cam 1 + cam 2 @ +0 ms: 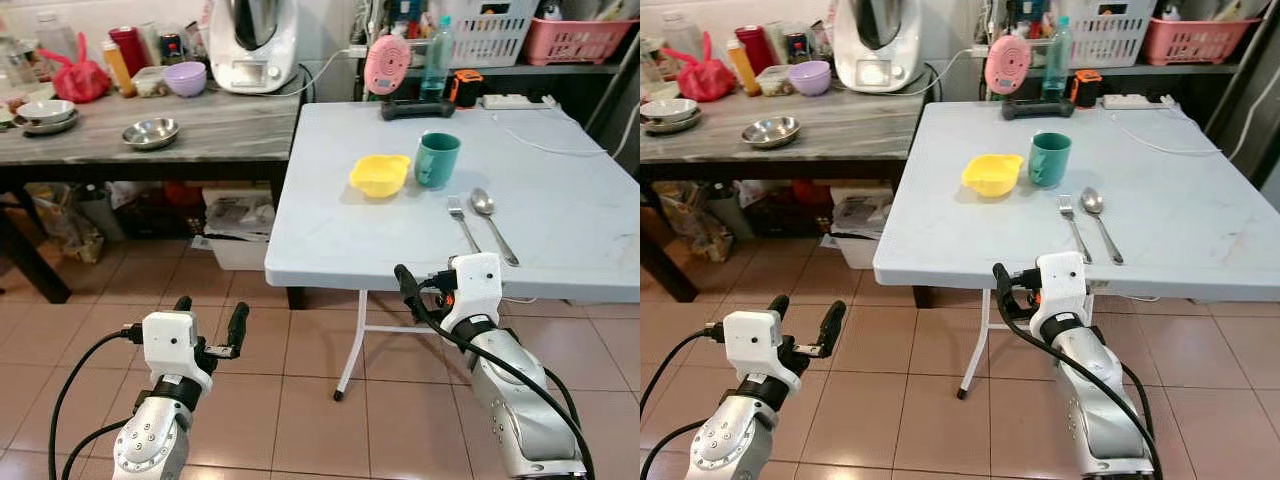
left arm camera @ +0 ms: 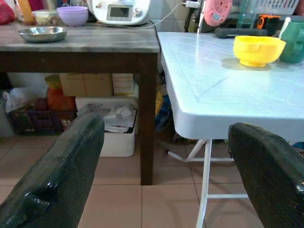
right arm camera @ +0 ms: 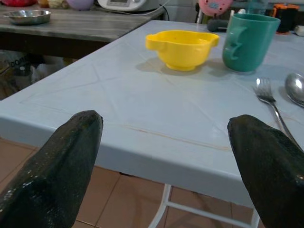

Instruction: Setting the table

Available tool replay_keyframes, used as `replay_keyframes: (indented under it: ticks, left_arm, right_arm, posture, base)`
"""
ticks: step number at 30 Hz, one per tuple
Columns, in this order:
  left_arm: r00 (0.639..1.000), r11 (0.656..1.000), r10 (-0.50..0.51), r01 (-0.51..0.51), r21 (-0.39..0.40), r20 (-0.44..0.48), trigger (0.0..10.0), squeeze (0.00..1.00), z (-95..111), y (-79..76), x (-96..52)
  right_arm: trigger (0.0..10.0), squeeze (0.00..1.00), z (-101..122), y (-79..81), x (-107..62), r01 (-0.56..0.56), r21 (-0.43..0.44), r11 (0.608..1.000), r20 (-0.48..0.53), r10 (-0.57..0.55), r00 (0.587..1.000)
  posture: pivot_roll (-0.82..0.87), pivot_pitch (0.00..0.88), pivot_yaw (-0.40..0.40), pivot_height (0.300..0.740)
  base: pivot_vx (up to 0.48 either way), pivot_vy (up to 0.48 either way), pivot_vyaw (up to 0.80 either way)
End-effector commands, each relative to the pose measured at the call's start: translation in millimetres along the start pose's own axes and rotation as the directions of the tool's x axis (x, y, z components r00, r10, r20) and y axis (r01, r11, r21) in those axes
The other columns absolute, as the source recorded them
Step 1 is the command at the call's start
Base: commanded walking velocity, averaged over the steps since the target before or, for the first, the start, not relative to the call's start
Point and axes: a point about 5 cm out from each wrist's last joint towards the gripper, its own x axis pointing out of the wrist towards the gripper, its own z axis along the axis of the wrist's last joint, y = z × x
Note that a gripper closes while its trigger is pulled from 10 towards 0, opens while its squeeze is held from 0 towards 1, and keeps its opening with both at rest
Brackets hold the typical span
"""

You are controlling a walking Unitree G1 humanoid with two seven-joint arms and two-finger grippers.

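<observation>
On the white folding table (image 1: 330, 235) a yellow bowl (image 1: 379, 175) stands next to a green mug (image 1: 437, 159). A fork (image 1: 463, 222) and a spoon (image 1: 492, 222) lie side by side nearer the front edge, right of the bowl. My right gripper (image 3: 166, 121) is open and empty, held just above and in front of the table's front edge, facing the bowl and mug. Lower down, over the tiled floor left of the table, my left gripper (image 1: 211, 312) is open with nothing in it.
A wooden side table (image 1: 220, 135) on the left carries steel bowls (image 1: 150, 132), a purple bowl (image 1: 185, 78) and a white kitchen machine (image 1: 253, 45). A pink fan (image 1: 383, 63), a bottle (image 1: 435, 55) and a power strip (image 1: 515, 101) sit at the table's back. Boxes (image 1: 238, 225) lie under the side table.
</observation>
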Motion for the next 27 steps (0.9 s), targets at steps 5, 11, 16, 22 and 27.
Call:
replay_keyframes:
  ticks: [5, 11, 16, 22, 27]
  left_arm:
    - [0.999, 1.000, -0.021, 0.021, 0.008, 0.034, 10.0, 0.00, 7.7, 2.2, 0.3]
    - [0.999, 1.000, -0.029, 0.029, 0.003, 0.034, 10.0, 0.00, 7.2, -0.1, -0.9]
    - [0.999, 0.999, -0.041, 0.042, 0.000, 0.032, 10.0, 0.00, 6.1, -2.3, -1.2]
    - [0.998, 0.999, -0.053, 0.054, -0.005, 0.028, 10.0, 0.00, 5.1, -4.3, -1.2]
    - [0.998, 0.998, -0.061, 0.061, -0.009, 0.028, 10.0, 0.00, 4.7, -5.8, -1.0]
  right_arm:
    - [10.0, 0.00, 4.7, 5.7, 3.8, -0.027, -0.012, 1.000, 0.020, 0.027, 0.999]
    - [10.0, 0.00, 4.4, 5.6, 3.5, -0.031, -0.018, 0.999, 0.019, 0.031, 0.999]
    - [10.0, 0.00, 3.9, 5.4, 2.5, -0.031, -0.025, 0.999, 0.017, 0.031, 0.999]
    - [10.0, 0.00, 3.5, 5.4, 1.9, -0.028, -0.023, 0.999, 0.016, 0.029, 0.999]
    - [10.0, 0.00, 3.1, 5.8, 1.6, -0.029, -0.020, 0.999, 0.012, 0.029, 0.999]
  posture:
    - [-0.09, 0.004, 0.048, 0.740]
    - [-0.09, 0.008, 0.046, 0.740]
    - [-0.10, 0.009, 0.047, 0.740]
    - [-0.10, 0.011, 0.048, 0.740]
    - [-0.10, 0.014, 0.047, 0.740]
  base:
    - [0.170, 0.000, 0.00]
    - [0.355, 0.000, 0.00]
    - [0.378, 0.000, 0.00]
    - [0.407, 0.000, 0.00]
    - [0.412, 0.000, -0.16]
